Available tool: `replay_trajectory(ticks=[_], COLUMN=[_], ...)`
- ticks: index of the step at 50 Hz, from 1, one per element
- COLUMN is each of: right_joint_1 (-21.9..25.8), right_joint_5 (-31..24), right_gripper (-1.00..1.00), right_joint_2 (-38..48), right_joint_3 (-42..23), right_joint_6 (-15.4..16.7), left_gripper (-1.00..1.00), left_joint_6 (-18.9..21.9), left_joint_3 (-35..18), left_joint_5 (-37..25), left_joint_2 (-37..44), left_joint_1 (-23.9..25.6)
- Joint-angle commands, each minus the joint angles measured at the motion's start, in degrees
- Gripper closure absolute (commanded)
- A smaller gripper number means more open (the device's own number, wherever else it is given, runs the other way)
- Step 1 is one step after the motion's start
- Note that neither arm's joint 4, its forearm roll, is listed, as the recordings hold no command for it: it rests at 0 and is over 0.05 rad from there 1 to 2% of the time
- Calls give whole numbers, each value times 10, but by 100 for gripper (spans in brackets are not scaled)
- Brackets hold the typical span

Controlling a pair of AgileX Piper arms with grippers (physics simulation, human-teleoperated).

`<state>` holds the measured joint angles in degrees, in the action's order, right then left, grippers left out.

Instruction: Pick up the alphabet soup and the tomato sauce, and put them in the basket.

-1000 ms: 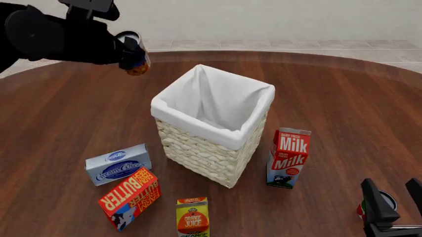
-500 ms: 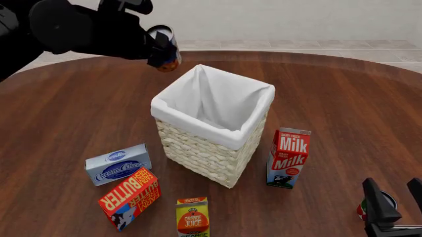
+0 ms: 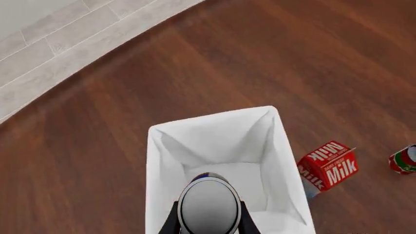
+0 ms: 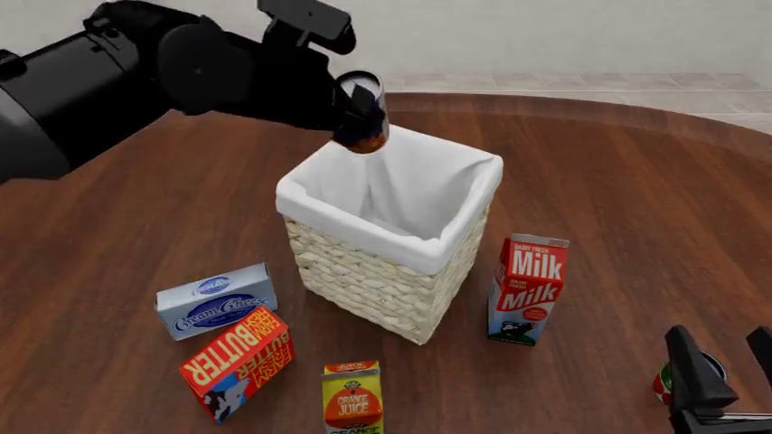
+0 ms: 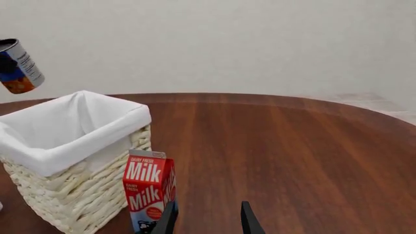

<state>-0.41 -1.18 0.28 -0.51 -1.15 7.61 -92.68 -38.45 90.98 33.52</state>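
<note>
The basket (image 4: 389,231) stands near the middle of the table (image 4: 627,181); its white cloth lining shows no item resting inside. The left gripper (image 4: 350,113) is closed on the soup can (image 4: 361,112) and holds it in the air above the basket's far-left rim. In the left wrist view the can's grey metal top (image 3: 209,207) sits directly over the basket opening (image 3: 221,146).

Compared with half a second ago, the left arm has carried the soup can further right, from left of the basket to above its rim. Nothing else has shifted.

The soup can has a blue label with an orange patch (image 5: 17,68) and hangs tilted. The tomato sauce can (image 4: 663,385) stands on the table at the near right, partly hidden behind the right gripper (image 4: 724,366), whose fingers are spread apart and hold nothing. A milk carton (image 4: 527,289) stands just right of the basket.
</note>
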Motion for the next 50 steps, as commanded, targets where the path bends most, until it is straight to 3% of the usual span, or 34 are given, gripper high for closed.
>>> replay_trajectory(ticks=[1,21,50], right_joint_1=[0,-4,-8], right_joint_5=[2,2,5], right_gripper=[-100,-100,-100], right_joint_2=[1,-2,-2], right_joint_3=[0,-1,-1], right_joint_6=[-3,-8,-13], left_gripper=[100,100,100], left_joint_6=[13,32,37], left_joint_3=[-13,-47,-42], left_joint_5=[5,-10,1], left_joint_2=[29,108,158], left_joint_1=[16,-1,8])
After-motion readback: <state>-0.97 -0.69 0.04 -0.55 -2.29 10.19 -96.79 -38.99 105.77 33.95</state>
